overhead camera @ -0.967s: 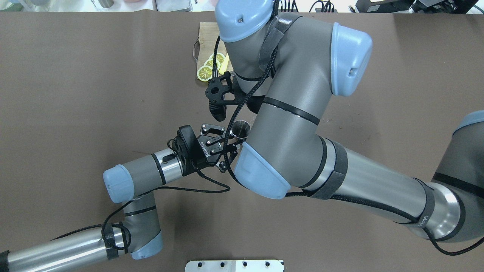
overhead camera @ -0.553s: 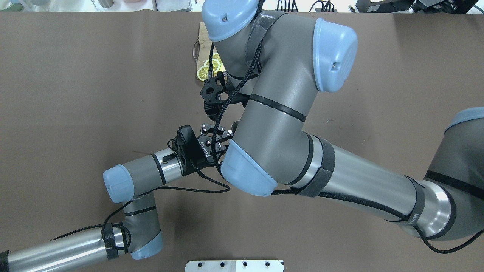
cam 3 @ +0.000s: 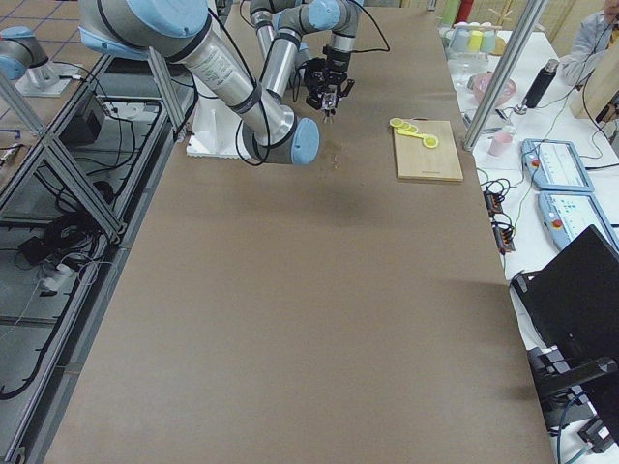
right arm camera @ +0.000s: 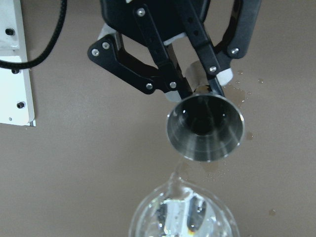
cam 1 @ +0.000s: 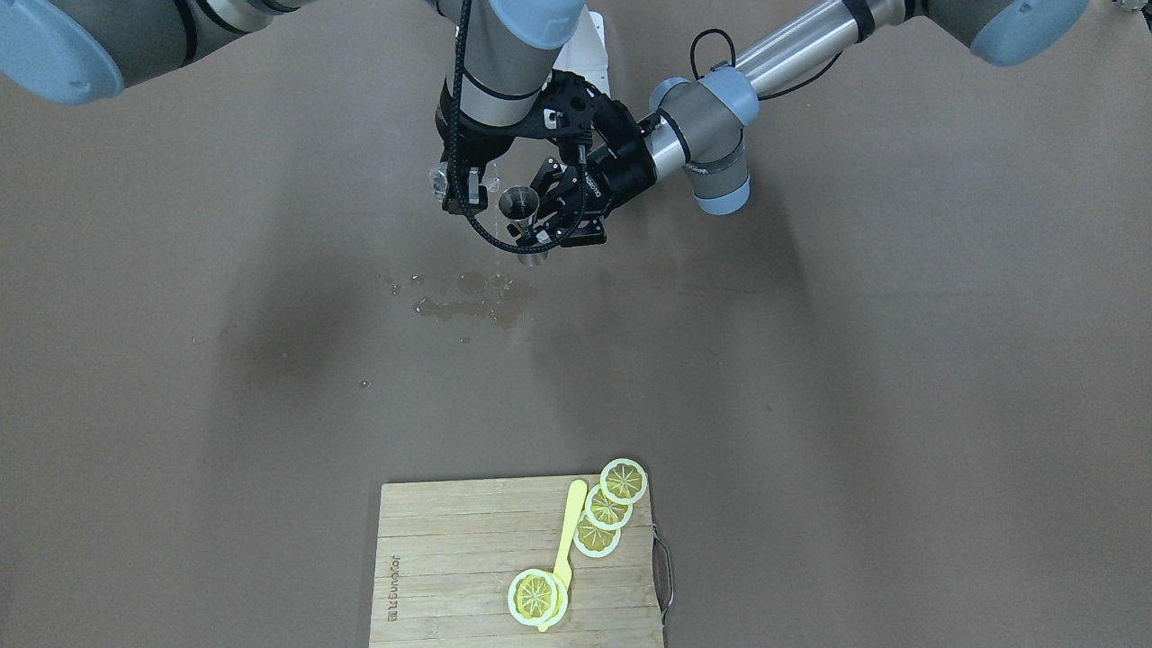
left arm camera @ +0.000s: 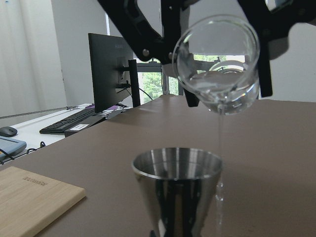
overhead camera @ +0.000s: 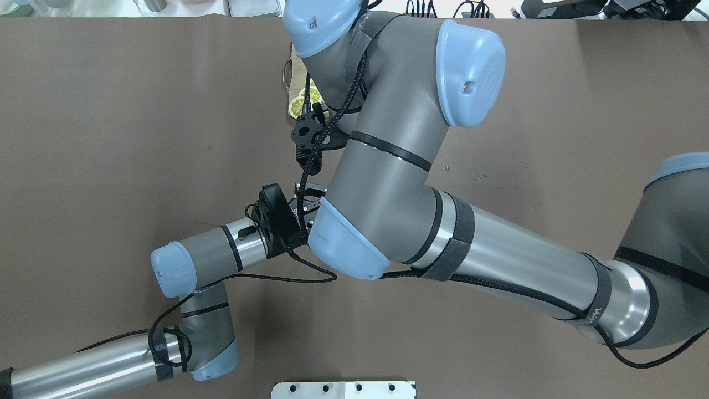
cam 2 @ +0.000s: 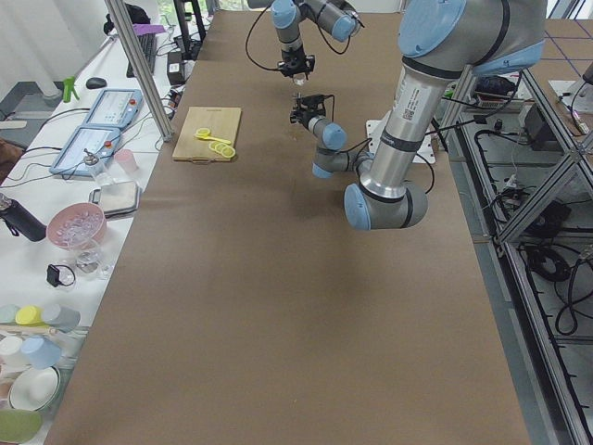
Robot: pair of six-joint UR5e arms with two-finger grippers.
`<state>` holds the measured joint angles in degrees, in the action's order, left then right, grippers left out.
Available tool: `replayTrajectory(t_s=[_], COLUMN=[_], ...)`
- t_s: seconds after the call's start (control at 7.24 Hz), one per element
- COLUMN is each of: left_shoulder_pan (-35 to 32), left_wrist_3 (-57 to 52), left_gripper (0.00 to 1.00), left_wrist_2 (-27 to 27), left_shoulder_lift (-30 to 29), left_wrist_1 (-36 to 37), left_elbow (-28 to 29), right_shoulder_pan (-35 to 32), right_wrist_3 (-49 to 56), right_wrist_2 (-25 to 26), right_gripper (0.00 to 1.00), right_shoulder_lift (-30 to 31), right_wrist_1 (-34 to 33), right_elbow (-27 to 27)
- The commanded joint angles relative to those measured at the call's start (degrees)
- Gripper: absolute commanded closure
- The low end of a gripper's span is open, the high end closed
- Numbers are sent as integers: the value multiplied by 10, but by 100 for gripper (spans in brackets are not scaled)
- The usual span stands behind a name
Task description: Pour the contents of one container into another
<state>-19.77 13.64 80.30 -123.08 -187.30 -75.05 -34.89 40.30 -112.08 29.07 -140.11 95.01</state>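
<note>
The left wrist view shows what the overhead view cannot: the clear glass beaker (left arm camera: 217,59) is tipped in the clenched right hand (cam 1: 463,183). A thin stream falls from its lip, close by the rim of the steel jigger (left arm camera: 177,182) below. The right wrist view shows the left hand (right arm camera: 200,88) clamped on the upright jigger's waist.

In the front view a wet patch (cam 1: 468,304) marks the brown bench (cam 1: 810,360) near the jigger — a cutting board (cam 1: 450,558) with lemon slices (cam 1: 623,480) lies well apart. A monitor (left arm camera: 111,64) stands in the room behind.

1 second ago the overhead view showed the jigger's mouth — now the right arm (overhead camera: 388,166) has shifted left and covers it.
</note>
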Motion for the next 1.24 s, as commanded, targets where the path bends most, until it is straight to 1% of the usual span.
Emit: replayTrajectory(t_s=[0.0, 0.28, 0.55, 0.69, 1.11], left_shoulder_pan=[0, 0, 0, 0, 0], left_wrist_3=[1, 1, 0, 1, 1], left_gripper=[100, 100, 100, 100, 100], left_wrist_2=[-1, -1, -1, -1, 0], left_shoulder_lift=[-1, -1, -1, -1, -1], left_wrist_1=[0, 1, 1, 0, 0], left_elbow=[0, 1, 0, 1, 1], right_shoulder_pan=[-1, -5, -5, -5, -5], right_wrist_3=[-3, -8, -14, -15, -15], right_wrist_2=[0, 5, 7, 12, 18], right_gripper=[100, 100, 100, 100, 100], right_shoulder_lift=[-13, -26, -31, -44, -49], right_wrist_1=[0, 4, 11, 11, 11], right_elbow=[-25, -56, -61, -76, -80])
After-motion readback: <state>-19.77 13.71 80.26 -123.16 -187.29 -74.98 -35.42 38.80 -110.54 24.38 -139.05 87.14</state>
